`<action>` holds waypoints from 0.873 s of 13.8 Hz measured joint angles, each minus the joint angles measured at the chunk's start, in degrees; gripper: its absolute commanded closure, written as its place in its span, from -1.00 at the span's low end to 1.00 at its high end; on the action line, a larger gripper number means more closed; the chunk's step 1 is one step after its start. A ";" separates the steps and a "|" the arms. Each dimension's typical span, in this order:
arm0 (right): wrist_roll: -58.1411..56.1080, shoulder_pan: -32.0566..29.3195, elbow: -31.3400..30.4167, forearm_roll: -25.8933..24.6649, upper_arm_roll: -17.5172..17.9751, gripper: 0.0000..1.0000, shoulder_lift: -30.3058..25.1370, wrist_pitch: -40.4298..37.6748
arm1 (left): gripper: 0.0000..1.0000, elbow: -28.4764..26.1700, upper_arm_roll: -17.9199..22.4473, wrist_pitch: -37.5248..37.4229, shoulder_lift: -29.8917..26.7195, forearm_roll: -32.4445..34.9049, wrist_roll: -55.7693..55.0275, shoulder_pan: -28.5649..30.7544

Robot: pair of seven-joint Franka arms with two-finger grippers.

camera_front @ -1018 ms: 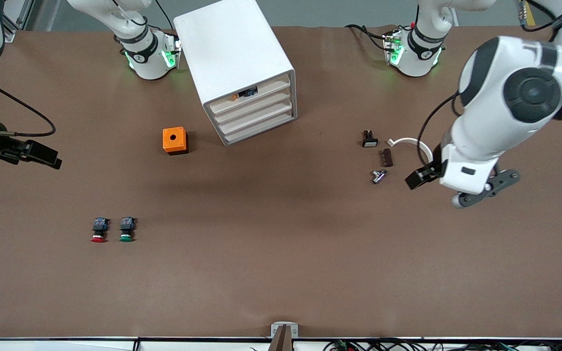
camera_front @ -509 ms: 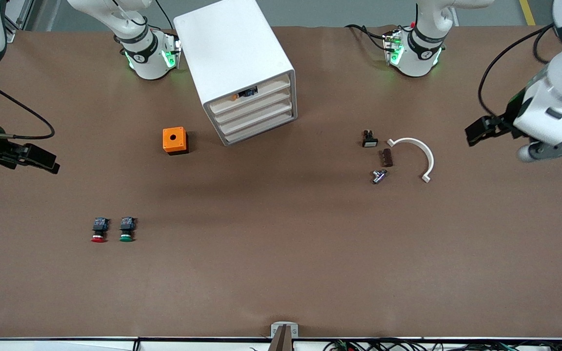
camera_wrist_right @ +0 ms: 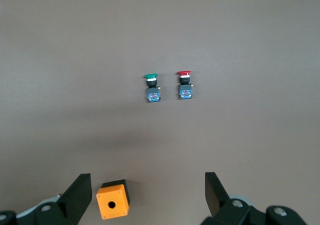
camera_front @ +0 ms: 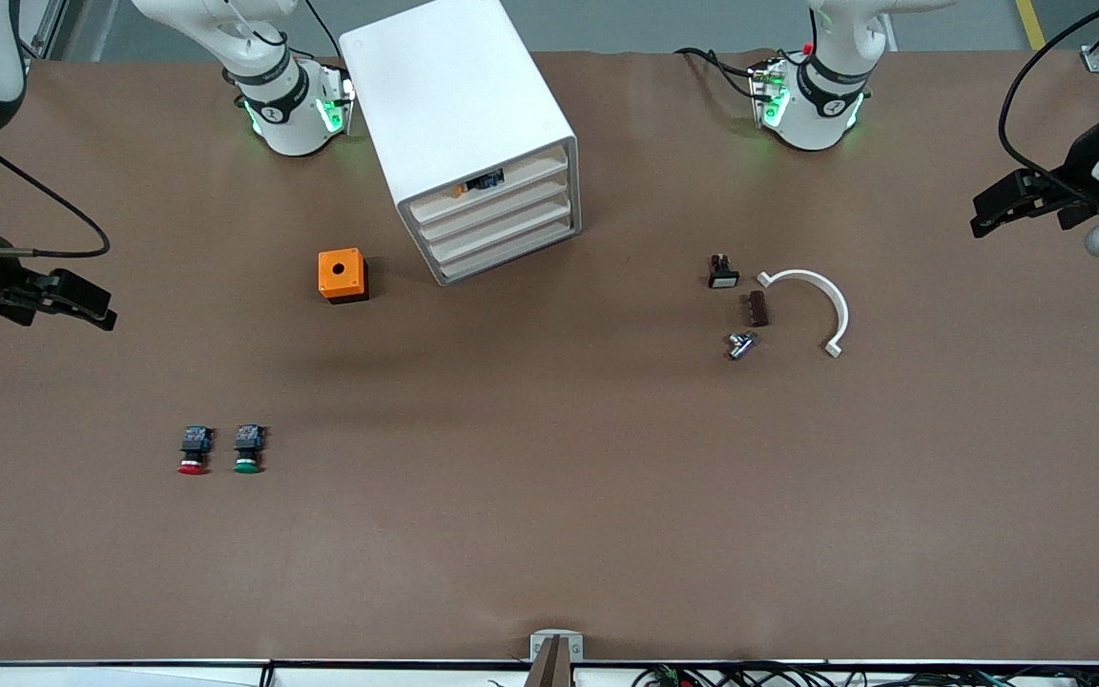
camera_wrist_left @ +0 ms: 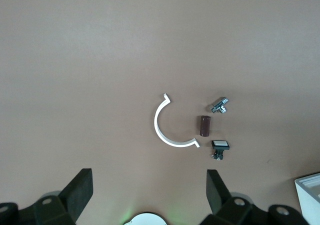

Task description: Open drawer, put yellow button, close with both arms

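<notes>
Judging by how things lie, we take the task to be at its very end: the yellow button [camera_front: 460, 190] sits in the top drawer [camera_front: 487, 181] of the white cabinet [camera_front: 454, 105], its orange cap and dark body just showing through the slot, and that drawer looks pushed in about level with the three below it. Whether it is fully home we cannot tell.

Our left end effector [camera_front: 1012, 208] hangs over the surface [camera_front: 549, 534] at the left arm's end, fingers [camera_wrist_left: 77, 192] spread wide and holding nothing; its wrist view looks down on a white curved clip [camera_wrist_left: 167, 127], a small brown block [camera_wrist_left: 204, 125], a metal fitting [camera_wrist_left: 219, 105] and a little white-faced switch [camera_wrist_left: 220, 146]. Our right end effector [camera_front: 68, 301] is over the right arm's end, likewise wide and empty, above the orange box [camera_wrist_right: 112, 200], with the green button [camera_wrist_right: 152, 87] and red button [camera_wrist_right: 184, 85] lying side by side.

We judge that nothing more calls for a grasp; at most, a check that the drawer front sits flush, and a gentle push from both arms if it does not.
</notes>
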 measured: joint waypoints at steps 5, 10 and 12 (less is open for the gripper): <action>-3.82 -1.62 -0.13 0.00 -0.15 -1.00 -0.62 -1.91 | -1.00 -1.99 -1.12 0.43 -3.10 -0.01 0.19 0.81; -4.10 -1.61 0.26 -0.01 0.06 -1.00 -1.39 -4.96 | -1.00 -1.86 -1.10 0.40 -3.30 -0.01 2.44 1.01; -4.10 -1.62 0.30 -0.02 0.02 -1.00 -1.70 -5.02 | -1.00 -1.86 -1.10 0.39 -3.30 -0.01 2.90 1.04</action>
